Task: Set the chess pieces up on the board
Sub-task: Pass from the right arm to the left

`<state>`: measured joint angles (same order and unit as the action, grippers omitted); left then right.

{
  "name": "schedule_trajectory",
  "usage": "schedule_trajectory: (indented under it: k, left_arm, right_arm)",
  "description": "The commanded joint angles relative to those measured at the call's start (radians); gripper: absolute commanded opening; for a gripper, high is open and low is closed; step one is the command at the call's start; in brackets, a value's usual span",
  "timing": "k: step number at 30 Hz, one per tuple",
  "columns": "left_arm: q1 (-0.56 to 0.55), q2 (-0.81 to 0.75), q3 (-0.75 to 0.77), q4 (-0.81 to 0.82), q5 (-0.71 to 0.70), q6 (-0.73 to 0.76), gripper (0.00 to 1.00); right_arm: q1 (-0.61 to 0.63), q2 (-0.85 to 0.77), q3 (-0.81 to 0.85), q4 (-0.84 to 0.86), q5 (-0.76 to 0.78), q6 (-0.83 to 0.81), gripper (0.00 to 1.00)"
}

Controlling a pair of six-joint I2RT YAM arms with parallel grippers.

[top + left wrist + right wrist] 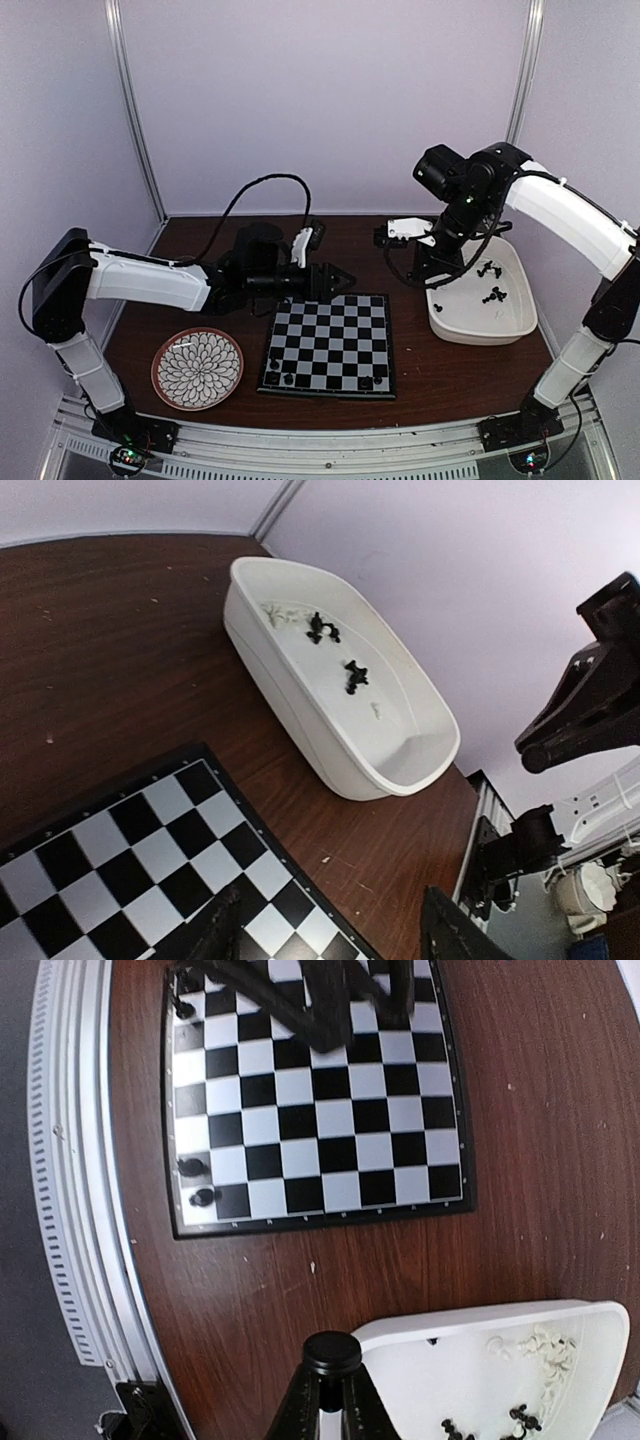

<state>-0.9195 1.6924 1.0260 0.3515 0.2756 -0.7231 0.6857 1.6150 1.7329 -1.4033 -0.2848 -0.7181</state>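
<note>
The board (330,330) lies flat in the middle of the table, with a few black chess pieces (282,372) along its near edge. In the right wrist view, two black pieces (196,1182) stand in one corner of the board (320,1110). My left gripper (340,280) hangs open over the middle of the board's far edge. Its fingers (225,925) stand wide apart with nothing between them, above the board's edge (150,850). My right gripper (331,1375) is shut on a black chess piece (331,1352) above the left rim of the white tub (480,1360).
The white tub (480,305) at the right holds several loose black pieces (492,282) and some white ones (545,1345). A round flower-patterned plate (197,368) sits left of the board. The metal rail (320,440) runs along the near edge of the table.
</note>
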Motion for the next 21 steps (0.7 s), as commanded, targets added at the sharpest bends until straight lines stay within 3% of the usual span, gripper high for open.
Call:
schedule_trajectory:
  k: [1,10,21]
  left_arm:
    - [0.004,0.064,0.041,0.279,0.201,-0.084,0.61]
    - [0.003,0.163,0.114,0.429,0.313,-0.214,0.58]
    - [-0.017,0.229,0.254,0.269,0.376,-0.192,0.47]
  right_arm:
    - [0.008,0.044,0.072,-0.01,-0.196,0.061,0.01]
    - [0.009,0.071,0.077,0.026,-0.249,0.104,0.03]
    - [0.011,0.073,0.088,0.044,-0.226,0.11,0.03]
